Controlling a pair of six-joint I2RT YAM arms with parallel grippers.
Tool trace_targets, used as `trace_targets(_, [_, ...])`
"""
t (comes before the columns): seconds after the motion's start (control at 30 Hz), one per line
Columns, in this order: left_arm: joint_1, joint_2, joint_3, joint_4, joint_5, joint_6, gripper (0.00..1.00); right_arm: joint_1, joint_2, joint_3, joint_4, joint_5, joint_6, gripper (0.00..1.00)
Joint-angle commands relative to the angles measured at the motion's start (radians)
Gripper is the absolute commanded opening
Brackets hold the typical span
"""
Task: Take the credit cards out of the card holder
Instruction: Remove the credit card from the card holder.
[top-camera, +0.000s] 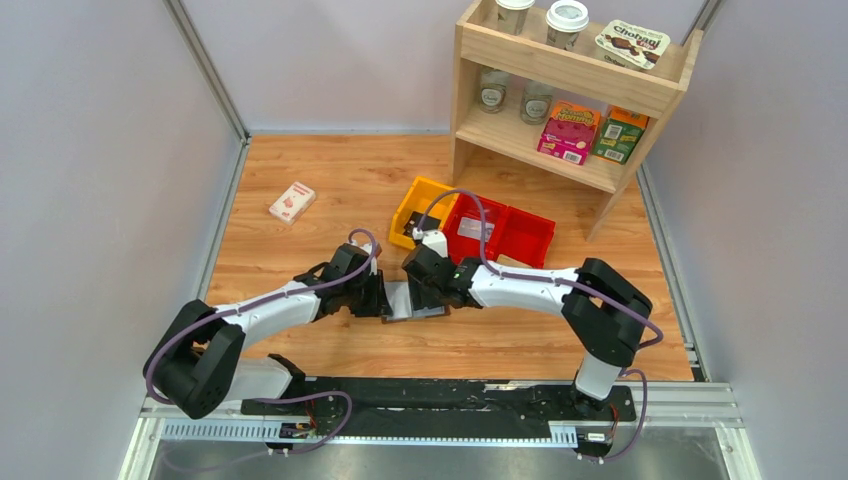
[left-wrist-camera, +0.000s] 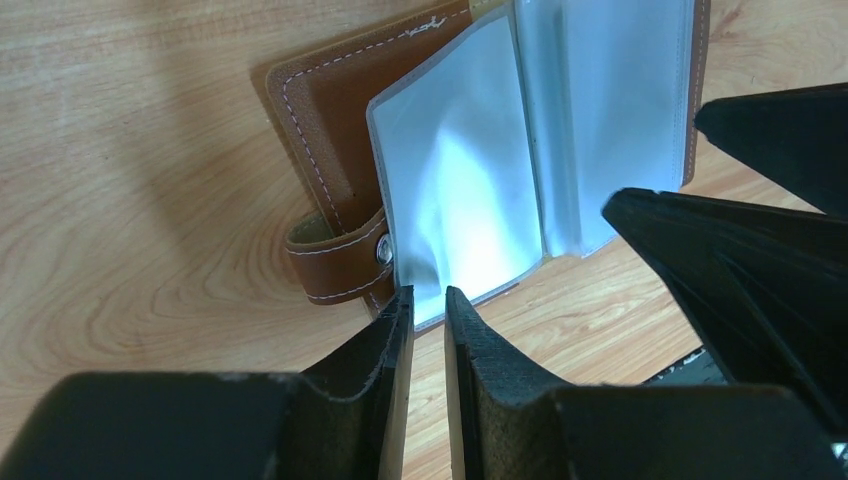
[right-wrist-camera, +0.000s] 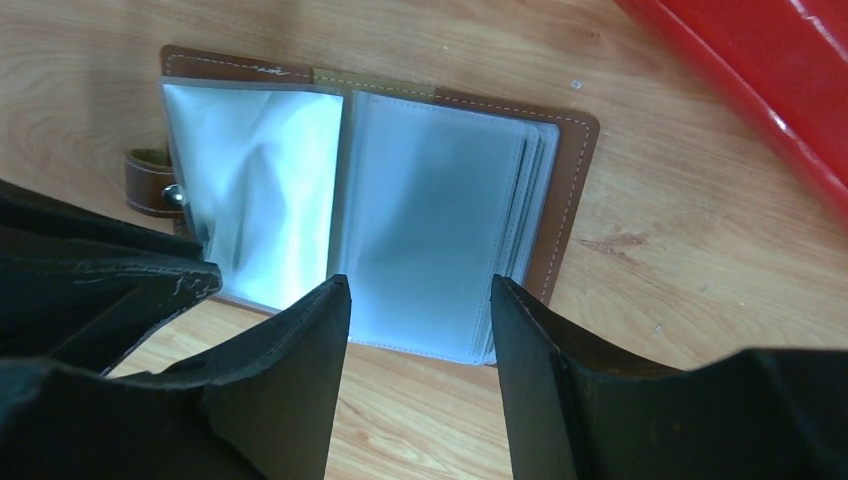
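Card holder (right-wrist-camera: 565, 210) lies open on the table (right-wrist-camera: 640, 330), just ahead of both claws, its spine pointing away from them. Left claw (left-wrist-camera: 427, 297), narrowed to a slit, meets the left sleeve's (left-wrist-camera: 460, 160) near edge; whether it pinches is unclear. Right claw (right-wrist-camera: 420, 285) hangs wide over the right sleeve stack (right-wrist-camera: 440, 230).

1. The left arm (top-camera: 270, 305) and right arm (top-camera: 520, 285) have white shells on the long links and bulky black housings at the joints.
2. A lilac cable (top-camera: 362, 236) runs along each arm in loose loops.
3. A small green mark (top-camera: 462, 270) sits on the right arm's black wrist section.
4. The left gripper (left-wrist-camera: 428, 300) and right gripper (right-wrist-camera: 420, 295) are matte black, each with two wedge-shaped fingers (right-wrist-camera: 300, 380), faintly scuffed at the edges.
5. At 6 o'clock in the overhead view, both bases stand on a black plate (top-camera: 440, 400) over a silver rail (top-camera: 450, 432).
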Motion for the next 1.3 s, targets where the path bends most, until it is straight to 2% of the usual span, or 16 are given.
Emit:
trace_targets(0.0, [-0.004,0.008,-0.027,0.030,0.011,-0.004,0.26,0.005,0.048,0.039,0.006,0.016,0.008,0.57])
trace_targets(0.2, [-0.004,0.011,-0.042,0.067,0.021,-0.019,0.25,0.001,0.070,0.042,0.032,-0.036,-0.018,0.57])
trace_targets(0.43, [-0.004,0.040,-0.030,0.068,0.043,-0.005,0.25,0.001,0.044,0.030,0.111,-0.156,-0.034,0.53])
trace_targets(0.7, [-0.004,0.031,-0.058,0.100,0.055,-0.011,0.25,-0.003,0.018,-0.009,0.280,-0.322,-0.045,0.50])
trace_targets(0.97, [-0.004,-0.024,-0.093,0.110,0.031,-0.037,0.25,-0.003,0.042,0.014,0.345,-0.440,-0.055,0.52])
trace_targets(1.1, [-0.003,-0.139,-0.119,0.055,-0.044,-0.073,0.32,-0.005,0.065,0.016,0.351,-0.435,-0.049,0.53])
trace_targets(1.2, [-0.003,-0.246,-0.133,-0.021,-0.130,-0.106,0.46,-0.014,0.071,0.008,0.355,-0.428,-0.045,0.53])
trace_targets(1.27, [-0.003,-0.335,-0.142,-0.087,-0.184,-0.129,0.51,-0.022,0.078,0.004,0.365,-0.432,-0.040,0.53])
